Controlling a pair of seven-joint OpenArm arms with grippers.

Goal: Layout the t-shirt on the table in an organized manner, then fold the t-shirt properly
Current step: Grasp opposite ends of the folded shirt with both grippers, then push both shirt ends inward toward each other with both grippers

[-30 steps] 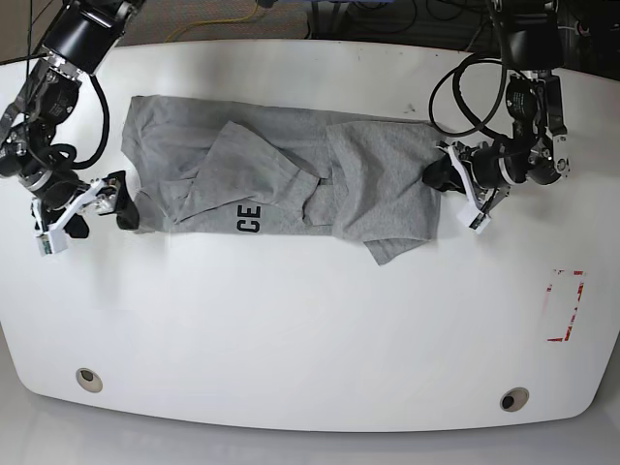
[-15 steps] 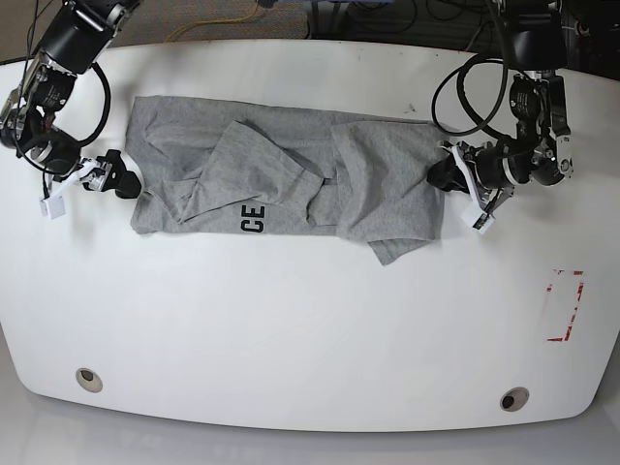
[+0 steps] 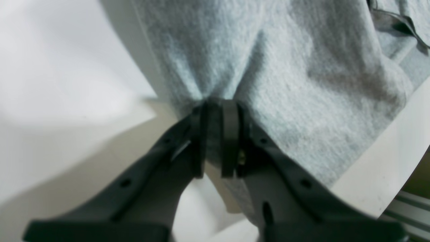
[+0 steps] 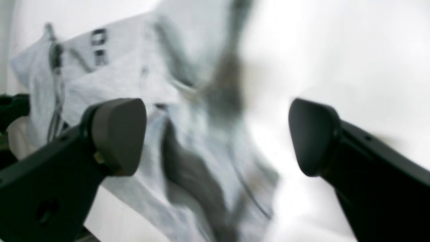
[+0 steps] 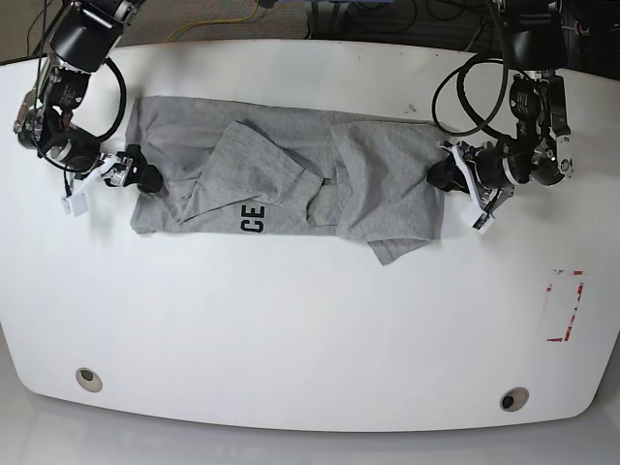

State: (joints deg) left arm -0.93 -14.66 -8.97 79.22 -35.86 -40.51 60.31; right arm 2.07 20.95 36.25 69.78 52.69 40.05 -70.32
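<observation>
The grey t-shirt (image 5: 291, 179) lies crumpled lengthwise across the far half of the white table (image 5: 310, 329), with black letters "CE" showing on its near edge. My left gripper (image 5: 443, 177) is at the shirt's right end. In the left wrist view this gripper (image 3: 215, 107) is shut on a pinched fold of the t-shirt (image 3: 285, 67). My right gripper (image 5: 121, 180) stands wide open at the shirt's left edge. In the blurred right wrist view the right gripper (image 4: 215, 134) has the t-shirt (image 4: 134, 84) lying beyond and between its fingers (image 4: 117, 134).
Two round metal grommets (image 5: 88, 378) (image 5: 513, 398) sit near the table's front edge. A red-outlined rectangle mark (image 5: 567, 305) is at the right. Cables run along the back edge behind the table.
My right gripper has moved up and to the right, from beside the shirt's lower left corner to its left edge. The left gripper keeps its hold in place.
</observation>
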